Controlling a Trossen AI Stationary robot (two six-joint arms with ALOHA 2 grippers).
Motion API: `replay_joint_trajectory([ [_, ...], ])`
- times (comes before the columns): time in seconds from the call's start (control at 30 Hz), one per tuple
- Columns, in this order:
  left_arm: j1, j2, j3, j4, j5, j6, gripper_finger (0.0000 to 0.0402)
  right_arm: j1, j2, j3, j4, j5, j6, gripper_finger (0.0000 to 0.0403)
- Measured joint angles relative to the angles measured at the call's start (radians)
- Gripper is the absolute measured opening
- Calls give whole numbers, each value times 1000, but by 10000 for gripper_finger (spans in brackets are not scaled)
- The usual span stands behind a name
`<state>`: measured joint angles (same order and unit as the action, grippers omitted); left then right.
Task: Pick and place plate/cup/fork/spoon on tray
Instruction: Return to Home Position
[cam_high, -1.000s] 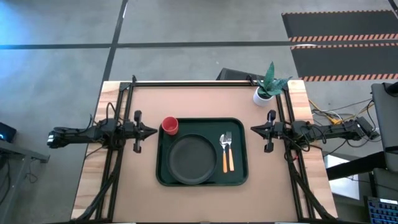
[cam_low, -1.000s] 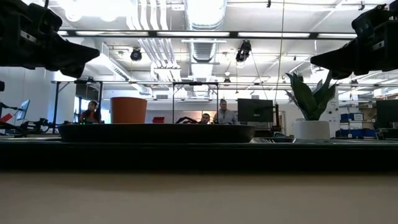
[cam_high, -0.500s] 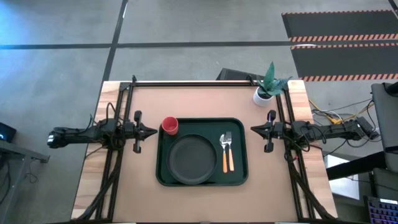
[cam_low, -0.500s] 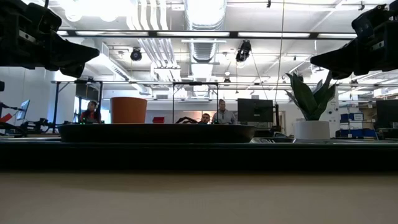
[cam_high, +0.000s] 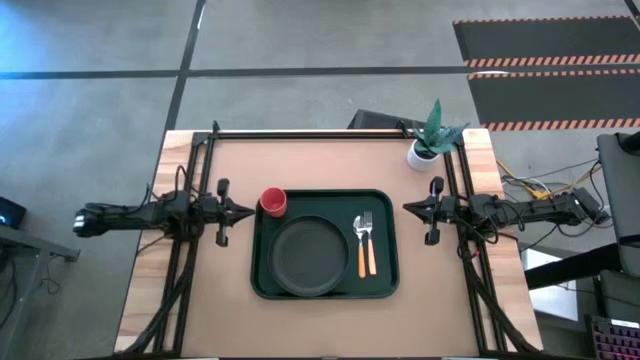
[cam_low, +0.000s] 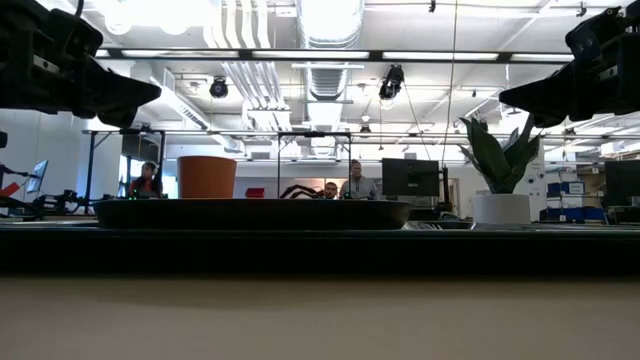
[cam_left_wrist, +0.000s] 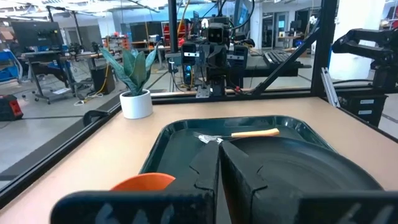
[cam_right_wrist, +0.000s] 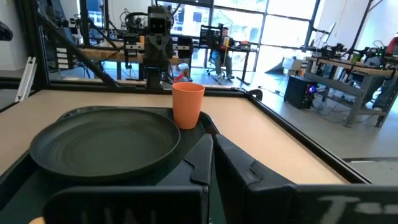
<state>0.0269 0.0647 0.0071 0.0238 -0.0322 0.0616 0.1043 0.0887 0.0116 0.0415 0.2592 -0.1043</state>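
Left gripper hangs with fingers clenched on nothing, just beside the cup in a left corner of the tray; one stray inward swing on the way home could tip that cup over. Plate, spoon and fork lie in the tray, and the right gripper, clenched and empty too, could nudge the tray's edge if it dips

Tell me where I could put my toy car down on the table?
The bare table behind the tray, left of the plant pot, is free, and so is the strip in front of the tray. The tray itself is crowded with plate, cup, fork and spoon. The left pincer and right pincer hem its sides.
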Motion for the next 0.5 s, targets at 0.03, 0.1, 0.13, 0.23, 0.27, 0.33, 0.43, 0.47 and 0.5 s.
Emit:
replay_joint_trajectory([
  [0.03, 0, 3, 0, 0, 0, -1, 0, 0, 0, 0, 0, 0, 0, 9],
  [0.1, 0, 7, 0, 0, 0, -2, 0, 0, 0, 0, 0, 0, 0, 9],
  [0.13, 0, 8, 0, 0, 0, -2, 0, 0, 0, 0, 0, 0, 0, 9],
  [0.23, 0, 7, 0, 1, 0, 1, 0, 0, 0, 0, 0, 0, 0, 9],
  [0.27, 0, 3, 0, 1, 0, 4, 0, 0, 0, 0, 0, 0, 0, 9],
  [0.33, 0, -10, 0, 1, 0, 27, 0, 0, 0, 0, 0, 0, 0, 9],
  [0.43, 0, -37, 0, 1, 0, 77, 0, 0, 0, 0, 0, 0, 0, 9],
  [0.47, 0, -44, 0, 1, 0, 82, 0, 0, 0, 0, 0, 0, 0, 9],
  [0.5, 0, -52, 0, -5, 0, 83, 0, 0, 0, 0, 0, 0, 0, 9],
])
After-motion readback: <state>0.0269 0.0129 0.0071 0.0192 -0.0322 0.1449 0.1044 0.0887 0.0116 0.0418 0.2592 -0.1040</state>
